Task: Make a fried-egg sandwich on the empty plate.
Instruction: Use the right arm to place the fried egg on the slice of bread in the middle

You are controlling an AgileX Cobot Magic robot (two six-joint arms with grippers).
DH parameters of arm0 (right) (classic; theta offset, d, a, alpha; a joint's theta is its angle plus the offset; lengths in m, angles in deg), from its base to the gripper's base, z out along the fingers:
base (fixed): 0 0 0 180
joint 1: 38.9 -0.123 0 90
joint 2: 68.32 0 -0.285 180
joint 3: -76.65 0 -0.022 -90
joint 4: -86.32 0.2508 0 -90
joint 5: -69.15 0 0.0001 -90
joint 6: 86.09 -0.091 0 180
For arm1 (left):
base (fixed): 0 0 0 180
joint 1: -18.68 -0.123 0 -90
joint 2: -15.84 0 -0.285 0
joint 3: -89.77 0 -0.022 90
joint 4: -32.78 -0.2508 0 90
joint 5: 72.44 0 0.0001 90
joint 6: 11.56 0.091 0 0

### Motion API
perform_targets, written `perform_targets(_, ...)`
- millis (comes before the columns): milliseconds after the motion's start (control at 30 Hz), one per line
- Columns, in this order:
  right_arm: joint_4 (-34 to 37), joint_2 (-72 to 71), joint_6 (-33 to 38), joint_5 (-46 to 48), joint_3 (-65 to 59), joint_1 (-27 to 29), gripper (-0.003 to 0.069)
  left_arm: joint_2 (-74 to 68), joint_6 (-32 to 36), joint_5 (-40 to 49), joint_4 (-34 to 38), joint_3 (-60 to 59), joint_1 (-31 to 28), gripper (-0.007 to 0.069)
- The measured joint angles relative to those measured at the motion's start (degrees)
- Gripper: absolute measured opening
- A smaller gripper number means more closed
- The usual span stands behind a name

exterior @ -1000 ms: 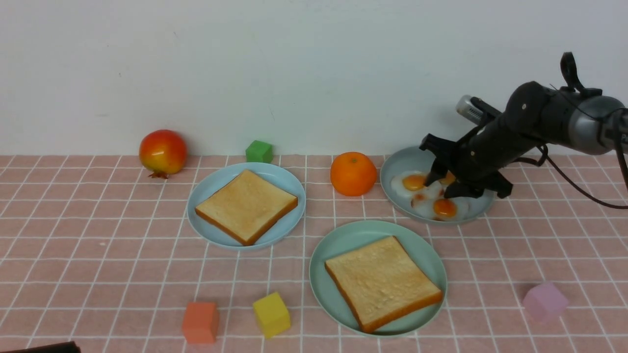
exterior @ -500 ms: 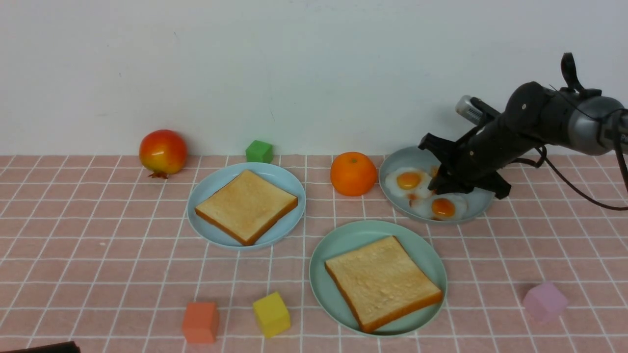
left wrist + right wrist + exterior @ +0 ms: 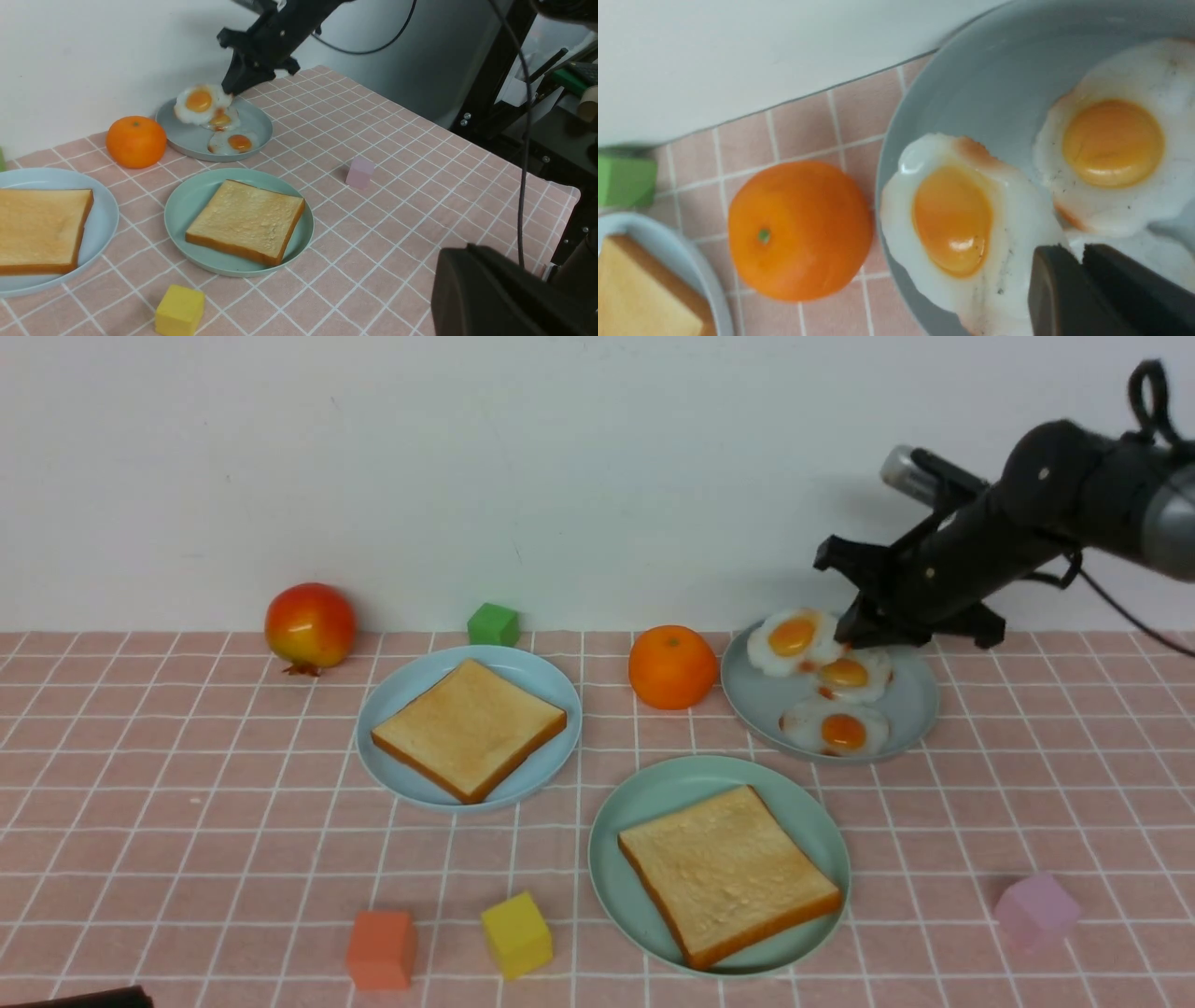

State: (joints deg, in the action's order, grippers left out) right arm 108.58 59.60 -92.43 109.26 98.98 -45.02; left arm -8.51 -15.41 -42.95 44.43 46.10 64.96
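One pink checked tablecloth (image 3: 187,821), mint plate (image 3: 672,779), white back wall (image 3: 560,457)

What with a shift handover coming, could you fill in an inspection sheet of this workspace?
Surface: pink checked cloth, flat.
Job's things: toast on the green plate; second toast on the blue plate; fried egg held above the grey plate, two more eggs lying in it.
Clutter: orange, red fruit, green cube, yellow cube, orange cube, pink cube.
Grippers: right gripper shut on the fried egg's edge; left gripper shut, barely in view.
Cables: black cable hanging off the right arm, clear of the plates.
Surroundings: white wall behind; black frame beside the table.
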Motion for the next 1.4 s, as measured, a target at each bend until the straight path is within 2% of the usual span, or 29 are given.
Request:
perform_targets(300,-0.12,-11.95,7.87,12.46,-3.31,0.00,0.0082,0.00,0.00,2.43,-2.77,0.00,0.00,0.0012)
perform_targets(567,7.32,-30.74,14.19,18.90,-21.60,0.00,0.0082,0.00,0.00,4.04,-4.37,0.00,0.00,0.0012)
perform_targets(700,9.66,-35.33,15.94,21.22,-27.47,-0.59,0.0082,0.00,1.14,4.10,-4.41,0.00,0.00,0.0012)
perform_targets(867,10.04,-35.00,16.37,22.67,-29.79,-4.84,0.0082,0.00,2.64,4.21,-4.41,0.00,0.00,0.0012)
perform_targets(1033,10.65,-30.61,17.13,18.31,-29.79,-10.29,0.0082,0.00,2.78,5.01,-4.41,0.00,0.00,0.0012)
perform_targets(1400,18.18,-20.80,23.43,12.73,-29.04,-9.39,0.0080,0.00,2.83,8.74,-4.41,0.00,0.00,0.0012)
